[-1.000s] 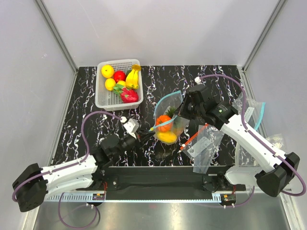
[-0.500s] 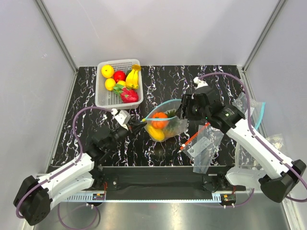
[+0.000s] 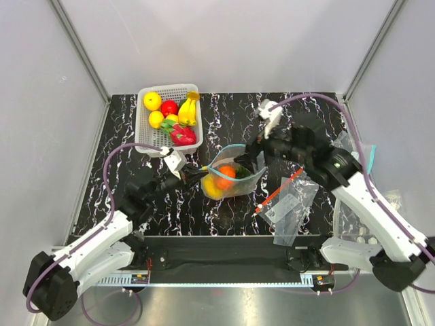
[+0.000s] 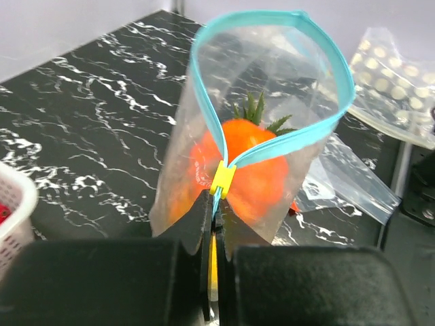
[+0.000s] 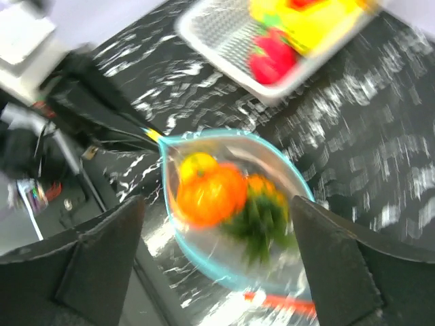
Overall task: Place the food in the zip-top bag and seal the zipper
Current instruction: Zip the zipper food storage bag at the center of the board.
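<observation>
The zip-top bag [image 3: 249,180] hangs over the middle of the table with its mouth spread open. Its teal zipper [image 4: 251,15] forms a wide loop. Inside lie the food pieces: a round orange fruit [image 5: 211,193], a yellow fruit [image 5: 197,166] and a pineapple [image 5: 266,204] with a green crown. My left gripper [image 4: 214,204] is shut on the zipper's near end, just below the yellow slider [image 4: 222,180], at the bag's left corner [image 3: 196,176]. My right gripper [image 5: 217,204] hovers open above the bag's right end [image 3: 255,153], touching nothing.
A white basket [image 3: 141,129] with more toy fruit stands at the back left. Spare clear bags lie at the right, one with a red-orange strip [image 3: 279,193], others near the right edge [image 3: 360,159].
My right gripper has opened, let go of the bag's mouth and lifted back. My left gripper has carried the bag's corner up and leftward, and the bag has swung left.
</observation>
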Robot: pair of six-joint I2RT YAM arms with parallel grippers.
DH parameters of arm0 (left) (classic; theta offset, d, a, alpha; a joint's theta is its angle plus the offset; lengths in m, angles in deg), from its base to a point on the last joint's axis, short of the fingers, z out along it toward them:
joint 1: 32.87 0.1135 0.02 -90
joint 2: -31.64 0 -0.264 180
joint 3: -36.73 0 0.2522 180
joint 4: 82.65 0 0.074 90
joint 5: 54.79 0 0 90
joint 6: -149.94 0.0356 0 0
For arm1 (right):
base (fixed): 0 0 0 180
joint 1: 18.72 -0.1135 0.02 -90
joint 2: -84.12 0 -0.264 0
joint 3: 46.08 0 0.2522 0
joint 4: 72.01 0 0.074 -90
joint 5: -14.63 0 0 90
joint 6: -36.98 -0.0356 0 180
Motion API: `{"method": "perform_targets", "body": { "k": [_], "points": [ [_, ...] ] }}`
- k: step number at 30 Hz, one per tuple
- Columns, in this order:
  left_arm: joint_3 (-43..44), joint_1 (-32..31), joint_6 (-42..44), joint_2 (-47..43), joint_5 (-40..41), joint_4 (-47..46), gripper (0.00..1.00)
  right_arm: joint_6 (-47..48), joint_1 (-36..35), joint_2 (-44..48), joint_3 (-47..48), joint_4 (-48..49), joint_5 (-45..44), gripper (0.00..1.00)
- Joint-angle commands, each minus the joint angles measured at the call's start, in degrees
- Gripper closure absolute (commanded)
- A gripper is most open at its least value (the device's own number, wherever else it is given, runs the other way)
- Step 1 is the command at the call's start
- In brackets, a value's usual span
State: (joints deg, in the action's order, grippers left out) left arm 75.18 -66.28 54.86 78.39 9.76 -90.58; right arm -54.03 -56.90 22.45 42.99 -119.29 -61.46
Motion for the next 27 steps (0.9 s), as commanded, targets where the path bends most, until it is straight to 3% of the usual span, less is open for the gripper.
{"method": "perform_targets", "body": {
  "k": [1, 5, 9, 13, 21, 27],
  "points": [
    [1.5, 1.8, -2.7, 1.6, -8.5, -7.9, 1.0, 14.8, -1.2, -6.1, 3.2, 2.2, 15.5, 0.07],
    [1.9, 2.9, -4.3, 3.6, -12.6, -9.2, 1.0, 18.5, -2.0, -9.1, 4.1, 5.0, 20.1, 0.21],
    [3.0, 3.5, -6.3, 5.7, -16.5, -9.9, 1.0, 23.6, -4.4, -11.5, 4.3, 5.7, 20.3, 0.27],
    [4.0, 4.0, -8.6, 7.7, -19.3, -10.3, 1.0, 27.1, -5.4, -14.2, 5.0, 5.3, 21.1, 0.27],
    [2.7, 4.5, -12.1, 6.0, -16.4, -12.4, 1.0, 31.3, -7.0, -23.2, 12.5, -2.2, 21.2, 0.54],
    [1.0, 4.9, -12.3, 3.7, -13.7, -12.7, 1.0, 34.2, -8.5, -26.0, 14.6, -4.7, 22.2, 0.55]
  ]
}}
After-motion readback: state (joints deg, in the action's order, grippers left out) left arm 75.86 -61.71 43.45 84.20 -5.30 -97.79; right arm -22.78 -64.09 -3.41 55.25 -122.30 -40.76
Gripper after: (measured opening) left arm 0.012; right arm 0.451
